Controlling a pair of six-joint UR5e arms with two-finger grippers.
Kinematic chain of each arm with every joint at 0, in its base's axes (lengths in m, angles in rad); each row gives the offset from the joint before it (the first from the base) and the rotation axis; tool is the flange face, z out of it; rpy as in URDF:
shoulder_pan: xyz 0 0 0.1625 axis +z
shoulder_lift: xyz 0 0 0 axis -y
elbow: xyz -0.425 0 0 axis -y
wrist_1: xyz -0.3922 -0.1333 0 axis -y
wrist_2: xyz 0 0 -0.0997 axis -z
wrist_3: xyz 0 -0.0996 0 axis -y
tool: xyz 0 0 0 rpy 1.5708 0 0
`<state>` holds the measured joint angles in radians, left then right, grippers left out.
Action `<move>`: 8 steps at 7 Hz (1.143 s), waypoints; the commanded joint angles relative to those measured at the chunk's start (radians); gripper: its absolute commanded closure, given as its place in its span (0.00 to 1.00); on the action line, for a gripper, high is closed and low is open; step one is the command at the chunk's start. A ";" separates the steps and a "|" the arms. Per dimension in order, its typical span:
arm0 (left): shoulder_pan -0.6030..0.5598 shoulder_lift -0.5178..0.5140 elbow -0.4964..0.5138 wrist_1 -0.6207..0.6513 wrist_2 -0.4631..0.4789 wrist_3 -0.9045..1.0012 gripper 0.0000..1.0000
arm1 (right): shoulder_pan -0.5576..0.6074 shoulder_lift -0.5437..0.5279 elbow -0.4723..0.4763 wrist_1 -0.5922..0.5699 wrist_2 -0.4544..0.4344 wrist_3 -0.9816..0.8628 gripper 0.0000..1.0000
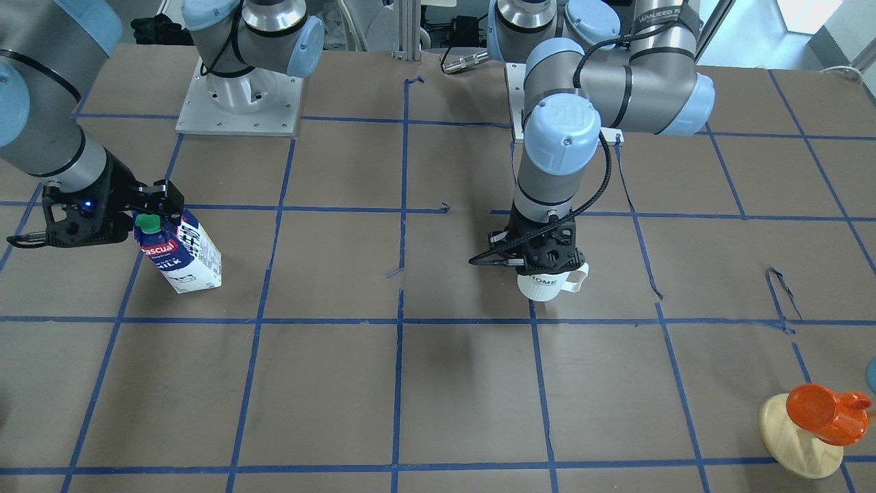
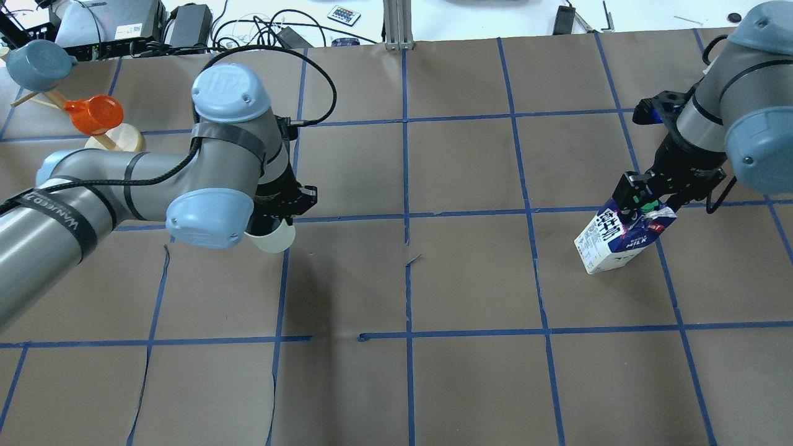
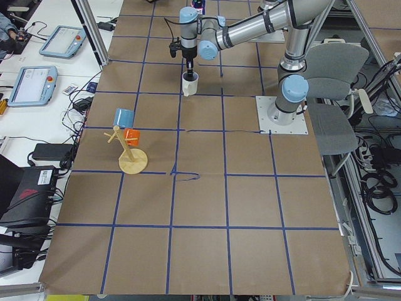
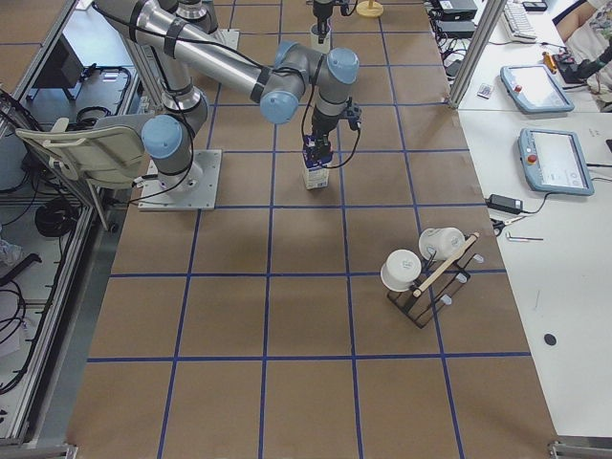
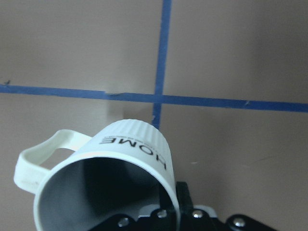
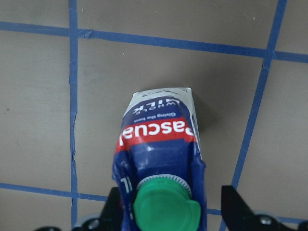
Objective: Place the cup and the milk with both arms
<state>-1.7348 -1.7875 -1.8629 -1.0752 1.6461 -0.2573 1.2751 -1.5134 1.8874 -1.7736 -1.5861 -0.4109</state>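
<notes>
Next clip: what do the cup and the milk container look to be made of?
The cup looks like glazed ceramic: white ribbed wall, smooth grey inside with a soft sheen, though hard plastic is not ruled out. The milk looks like coated paperboard: printed faces, folded creases, slightly dented edges. Its green cap looks like moulded plastic with a knurled rim.

White cup [image 5: 130, 149], rim pinched by claw [image 5: 174, 208]
</notes>
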 commanded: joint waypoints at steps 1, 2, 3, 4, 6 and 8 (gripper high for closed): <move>-0.128 -0.138 0.193 0.001 -0.014 -0.238 1.00 | 0.001 -0.002 -0.002 -0.003 0.002 0.001 0.60; -0.176 -0.221 0.311 -0.006 -0.028 -0.340 1.00 | 0.003 -0.002 -0.005 -0.010 0.003 -0.002 0.68; -0.201 -0.313 0.414 -0.006 -0.031 -0.386 1.00 | 0.003 -0.002 -0.014 -0.009 0.029 0.006 0.75; -0.227 -0.382 0.506 -0.006 -0.063 -0.426 1.00 | 0.004 -0.002 -0.036 -0.001 0.043 0.012 0.75; -0.279 -0.409 0.512 -0.119 -0.060 -0.435 1.00 | 0.019 -0.002 -0.083 0.015 0.047 0.056 0.75; -0.279 -0.401 0.476 -0.138 -0.077 -0.442 1.00 | 0.100 0.009 -0.126 0.016 0.106 0.200 0.75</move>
<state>-2.0107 -2.1901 -1.3682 -1.1932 1.5792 -0.6901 1.3255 -1.5106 1.7857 -1.7583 -1.5034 -0.2928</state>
